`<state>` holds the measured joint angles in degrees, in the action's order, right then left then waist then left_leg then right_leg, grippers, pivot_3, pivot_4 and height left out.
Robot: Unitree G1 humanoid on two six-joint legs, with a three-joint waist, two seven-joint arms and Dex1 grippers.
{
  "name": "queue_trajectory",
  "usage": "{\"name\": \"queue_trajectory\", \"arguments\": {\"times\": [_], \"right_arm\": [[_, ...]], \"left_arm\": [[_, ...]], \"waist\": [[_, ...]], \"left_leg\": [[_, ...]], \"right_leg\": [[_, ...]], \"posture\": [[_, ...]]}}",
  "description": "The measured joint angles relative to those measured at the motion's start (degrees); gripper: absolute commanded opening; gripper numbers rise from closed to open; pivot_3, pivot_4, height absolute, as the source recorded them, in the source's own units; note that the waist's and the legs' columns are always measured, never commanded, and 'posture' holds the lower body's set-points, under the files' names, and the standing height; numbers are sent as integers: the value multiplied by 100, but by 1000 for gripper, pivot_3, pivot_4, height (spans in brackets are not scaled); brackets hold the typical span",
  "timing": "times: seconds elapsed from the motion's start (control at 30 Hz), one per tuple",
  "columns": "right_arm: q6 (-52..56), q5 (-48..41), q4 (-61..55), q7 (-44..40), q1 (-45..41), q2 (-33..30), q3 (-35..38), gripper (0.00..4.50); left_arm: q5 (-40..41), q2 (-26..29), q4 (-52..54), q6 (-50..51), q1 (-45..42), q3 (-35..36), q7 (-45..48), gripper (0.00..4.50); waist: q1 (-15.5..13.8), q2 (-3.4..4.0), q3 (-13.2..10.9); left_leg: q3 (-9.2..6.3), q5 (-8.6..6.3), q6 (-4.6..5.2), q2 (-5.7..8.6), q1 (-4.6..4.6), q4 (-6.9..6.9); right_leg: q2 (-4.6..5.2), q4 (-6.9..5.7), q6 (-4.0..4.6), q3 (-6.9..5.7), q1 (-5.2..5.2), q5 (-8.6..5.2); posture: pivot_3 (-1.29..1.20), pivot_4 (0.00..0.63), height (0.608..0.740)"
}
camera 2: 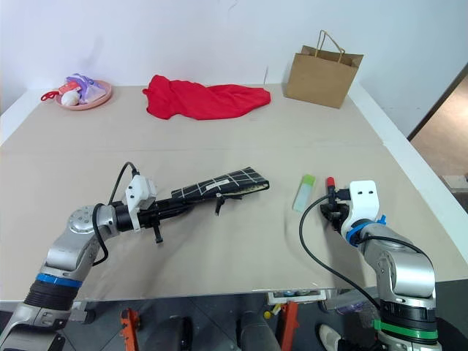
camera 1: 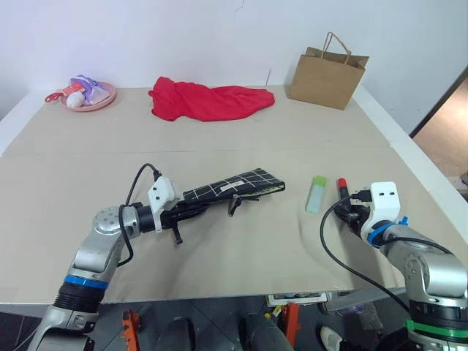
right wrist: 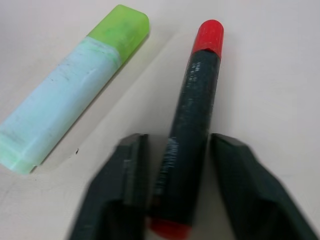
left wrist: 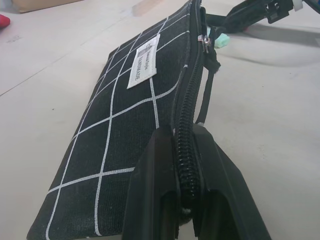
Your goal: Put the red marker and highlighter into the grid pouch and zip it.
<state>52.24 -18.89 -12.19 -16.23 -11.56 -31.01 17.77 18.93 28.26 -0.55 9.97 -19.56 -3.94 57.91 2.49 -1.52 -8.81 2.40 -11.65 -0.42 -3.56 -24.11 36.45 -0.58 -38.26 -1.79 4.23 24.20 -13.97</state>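
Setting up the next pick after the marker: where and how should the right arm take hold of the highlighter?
Grip the highlighter across its pale mint body, on the two long narrow edges, coming from above. It lies flat on the table, so only those edges offer opposed faces. It sits apart from the red marker, probably leaving room for a finger on that side.

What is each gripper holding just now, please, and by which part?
The left gripper is shut on the pouch at its zipper edge. The right gripper straddles the marker near its tail, not yet gripping.
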Motion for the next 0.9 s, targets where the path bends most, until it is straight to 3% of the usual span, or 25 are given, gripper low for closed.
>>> {"name": "queue_trajectory", "arguments": {"times": [0.23, 0.37, 0.43, 0.5, 0.67, 0.9], "right_arm": [[-260, 186, 251, 46, -107, 0, -14, 672], [-1345, 529, 474, -164, -524, -211, -258, 672], [-1715, 515, 466, -507, -687, -465, -297, 672], [-2249, 369, 189, -1398, -664, -973, -391, 672], [-2781, -192, -982, -3416, 82, -2099, -707, 672], [-2927, -45, -1173, -4013, -14, -2575, -1066, 672]], "left_arm": [[4, 3, -17, 0, -73, 0, 21, 0], [7, 12, -17, 4, -73, -5, 68, 0], [7, 14, -16, 4, -73, -8, 105, 0], [8, 30, -15, 10, -74, -14, 126, 0], [10, 36, -17, 14, -84, -24, 138, 0], [9, 27, -20, 15, -93, -43, 137, 0]], "waist": [[0, 0, 0], [17, 6, -3], [11, 6, -3], [-3, 5, -3], [-21, 4, -4], [3, 0, -6]], "left_leg": [[1, 0, 0, 0, 0, 0], [6, 0, 0, 0, 0, -2], [6, 0, 0, 0, 0, -2], [2, -2, 3, 0, -2, -5], [-7, -11, 10, 1, -5, -4], [-2, -3, 4, 2, 4, 9]], "right_leg": [[0, 0, 0, 0, 0, 0], [-2, 0, 0, 5, 5, 0], [-2, 0, -1, 4, 5, -1], [-1, 2, -3, 0, 3, -8], [2, 6, -5, -8, -3, -22], [-1, 3, 2, 0, -5, 1]], "posture": [[0, 150, 740], [0, 150, 740], [0, 150, 740], [0, 150, 740], [0, 150, 740], [0, 150, 740]]}}
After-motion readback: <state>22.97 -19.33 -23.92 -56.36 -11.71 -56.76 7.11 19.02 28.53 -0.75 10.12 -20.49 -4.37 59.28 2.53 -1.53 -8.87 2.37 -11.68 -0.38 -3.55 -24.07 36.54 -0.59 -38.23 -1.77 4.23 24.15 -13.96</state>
